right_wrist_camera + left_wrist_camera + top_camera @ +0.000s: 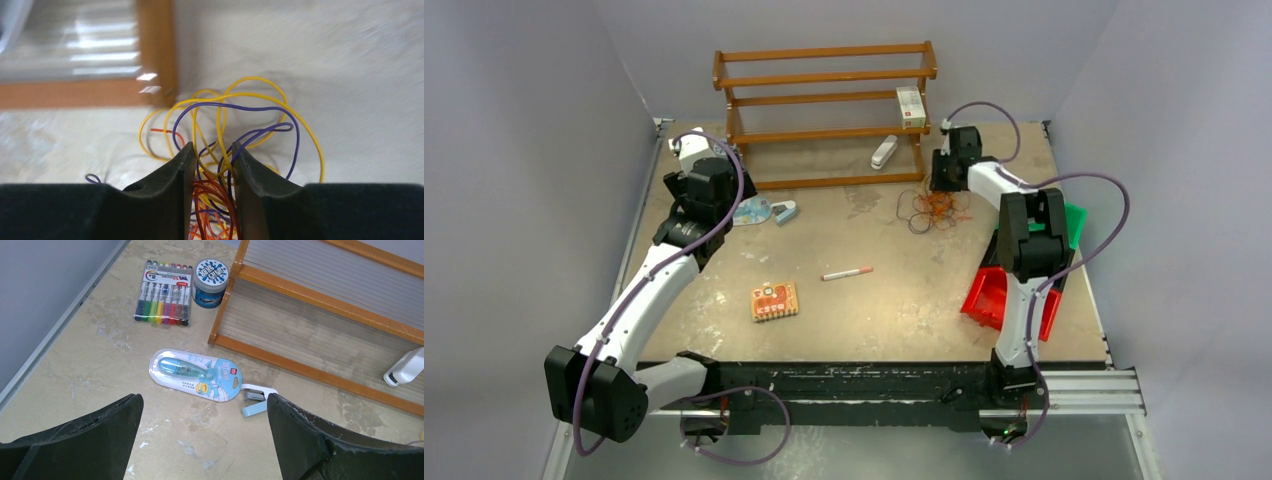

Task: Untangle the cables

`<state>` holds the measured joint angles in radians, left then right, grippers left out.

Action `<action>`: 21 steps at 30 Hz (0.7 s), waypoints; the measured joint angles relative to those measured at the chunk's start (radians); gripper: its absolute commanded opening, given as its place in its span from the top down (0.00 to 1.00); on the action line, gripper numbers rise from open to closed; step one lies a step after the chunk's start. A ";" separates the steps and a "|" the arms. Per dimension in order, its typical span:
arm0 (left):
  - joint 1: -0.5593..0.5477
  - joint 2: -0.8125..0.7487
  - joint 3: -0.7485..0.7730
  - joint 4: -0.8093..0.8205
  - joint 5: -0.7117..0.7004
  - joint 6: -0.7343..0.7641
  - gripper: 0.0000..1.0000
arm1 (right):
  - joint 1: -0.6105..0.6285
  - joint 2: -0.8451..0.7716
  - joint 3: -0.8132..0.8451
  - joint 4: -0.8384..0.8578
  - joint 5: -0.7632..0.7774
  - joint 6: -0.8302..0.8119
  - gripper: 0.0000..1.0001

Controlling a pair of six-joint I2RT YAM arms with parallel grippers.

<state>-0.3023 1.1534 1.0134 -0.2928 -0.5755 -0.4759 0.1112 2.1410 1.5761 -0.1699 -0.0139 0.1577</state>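
- Mid-table (pixel 874 320), nearer than the work: a pen (pixel 847 272) and a snack packet (pixel 775 300), well apart from the tangle.
- Left gripper (pixel 203 402): fingers spread wide, holding nothing, hovering toward the back-left corner over a blister pack (pixel 196 375); too far off to brace anything.
- Cables (pixel 932 208): loose tangle toward the back-right corner, just beside the rack's right leg.
- Right gripper (pixel 212 150): down in the tangle, fingers drawn near together with orange-red, yellow and blue strands between; pinched or not, cannot tell.
- Risk: several strands caught at once, likely to drag the whole clump or tighten the knot on any lift.
- Farthest, rack (pixel 824 51) along the back edge: could snag a loop swept toward its leg.
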 measured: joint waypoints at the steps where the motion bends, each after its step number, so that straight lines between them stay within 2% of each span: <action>1: 0.000 0.000 0.000 0.000 0.000 0.000 0.06 | 0.018 -0.019 -0.026 0.009 0.000 0.006 0.68; 11: -0.001 -0.002 0.000 0.000 0.000 0.000 0.06 | 0.195 -0.235 -0.330 0.069 -0.001 0.099 0.68; 21: -0.007 -0.009 0.000 0.000 0.000 0.000 0.06 | 0.422 -0.351 -0.407 0.116 -0.021 0.241 0.67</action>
<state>-0.3092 1.1442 1.0134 -0.2924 -0.5755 -0.4759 0.5331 1.7901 1.1690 -0.0540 -0.0345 0.3985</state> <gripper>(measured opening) 0.938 0.328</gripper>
